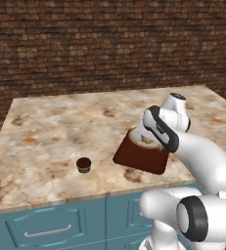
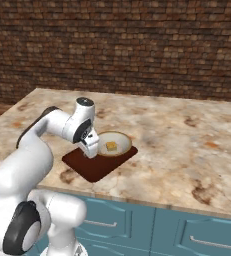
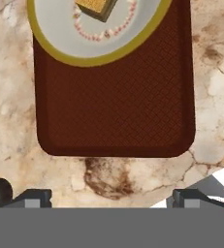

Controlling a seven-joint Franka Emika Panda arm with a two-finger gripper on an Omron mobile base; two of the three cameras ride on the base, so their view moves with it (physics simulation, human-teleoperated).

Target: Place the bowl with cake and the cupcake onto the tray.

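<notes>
The bowl with cake rests on the far end of the dark reddish-brown tray and overhangs its far edge. A yellow cake piece lies inside the bowl. In the left base view my arm partly hides the bowl. The cupcake stands alone on the counter, left of the tray and apart from it. My gripper hovers open over the tray's near-left part, beside the bowl, holding nothing. In the hand view the gripper points down at the tray.
The marble counter spreads wide to the left and behind the tray. Its front edge runs just below the tray, above blue cabinet drawers. A brick wall stands behind the counter.
</notes>
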